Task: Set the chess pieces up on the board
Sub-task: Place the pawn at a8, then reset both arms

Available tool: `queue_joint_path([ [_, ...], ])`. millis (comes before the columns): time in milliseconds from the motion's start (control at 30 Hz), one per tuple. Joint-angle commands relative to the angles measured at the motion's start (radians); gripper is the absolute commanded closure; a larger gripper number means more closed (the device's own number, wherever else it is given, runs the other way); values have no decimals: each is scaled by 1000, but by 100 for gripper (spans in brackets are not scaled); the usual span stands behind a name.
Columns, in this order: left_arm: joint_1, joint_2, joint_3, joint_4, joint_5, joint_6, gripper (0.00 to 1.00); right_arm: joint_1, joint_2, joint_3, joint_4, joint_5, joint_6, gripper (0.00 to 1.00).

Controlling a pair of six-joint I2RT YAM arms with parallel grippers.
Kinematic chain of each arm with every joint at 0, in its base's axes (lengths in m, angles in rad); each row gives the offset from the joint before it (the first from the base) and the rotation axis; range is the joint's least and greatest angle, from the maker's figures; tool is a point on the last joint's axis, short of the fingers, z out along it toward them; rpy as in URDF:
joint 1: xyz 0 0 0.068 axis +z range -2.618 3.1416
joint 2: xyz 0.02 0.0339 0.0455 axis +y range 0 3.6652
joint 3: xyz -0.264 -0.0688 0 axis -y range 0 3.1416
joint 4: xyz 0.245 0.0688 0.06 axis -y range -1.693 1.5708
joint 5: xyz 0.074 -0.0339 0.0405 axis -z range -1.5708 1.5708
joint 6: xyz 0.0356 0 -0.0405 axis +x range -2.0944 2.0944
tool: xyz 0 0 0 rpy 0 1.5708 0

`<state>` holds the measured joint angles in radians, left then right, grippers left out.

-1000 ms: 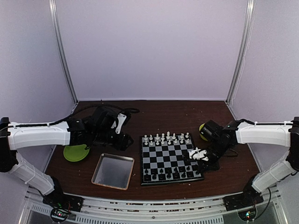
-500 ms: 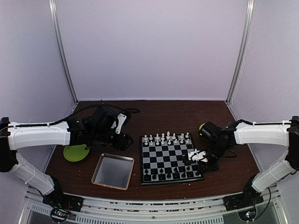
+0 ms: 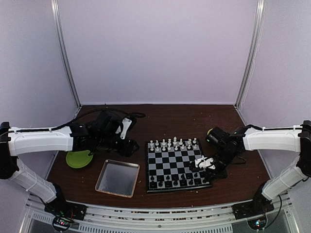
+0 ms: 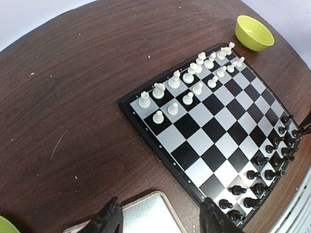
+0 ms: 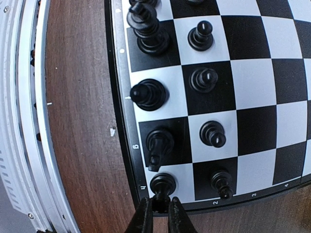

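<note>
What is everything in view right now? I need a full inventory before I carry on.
table: one, dark brown wood, under everything
board: one, black and silvery checks, right of centre
white pieces: two rows, white, board's far edge
black pieces: two rows, glossy black, board's near edge
tray: one, shiny metal, left of board
disc: one, lime green, far left
bowl: one, yellow-green, beyond board's far right corner
left gripper: one, black, jaws open, above the tray's edge
right gripper: one, black, jaws shut on black corner piece, board's near right corner
</note>
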<state>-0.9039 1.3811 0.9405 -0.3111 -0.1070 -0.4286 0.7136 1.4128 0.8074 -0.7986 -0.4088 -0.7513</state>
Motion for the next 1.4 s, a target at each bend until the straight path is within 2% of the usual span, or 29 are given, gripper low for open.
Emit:
queue_joint_path([
  [0,8,3,-6,46,16,-10,45,5,-14,3,10,44,18,90],
  [500,8,13,-11,61,35,-18,45,1,-18,2,6,45,17,89],
  [767,9,-11,50,-21,-5,28,45,-7,-145,82,-83,-17,23,68],
  [1033,34,-18,270,-288,-126,192,42,-98,-287,256,-217,16,69,61],
  [1067,36,-18,301,-317,-164,216,40,-119,-310,279,-206,32,91,59],
  [1100,39,-18,341,-340,-196,240,39,-141,-341,297,-175,64,125,47],
  [1133,41,-19,366,-363,-235,263,37,-162,-379,301,-116,118,171,6],
  [1167,44,-23,388,-378,-286,284,36,-180,-423,284,-29,217,243,0],
  [1233,50,-83,373,-331,-388,321,31,-203,-524,179,199,460,363,0],
  [1300,68,-166,305,-206,-466,358,3,-244,-570,145,291,541,403,0],
  [1367,84,-235,227,-72,-595,366,2,-275,-578,134,334,573,470,0],
])
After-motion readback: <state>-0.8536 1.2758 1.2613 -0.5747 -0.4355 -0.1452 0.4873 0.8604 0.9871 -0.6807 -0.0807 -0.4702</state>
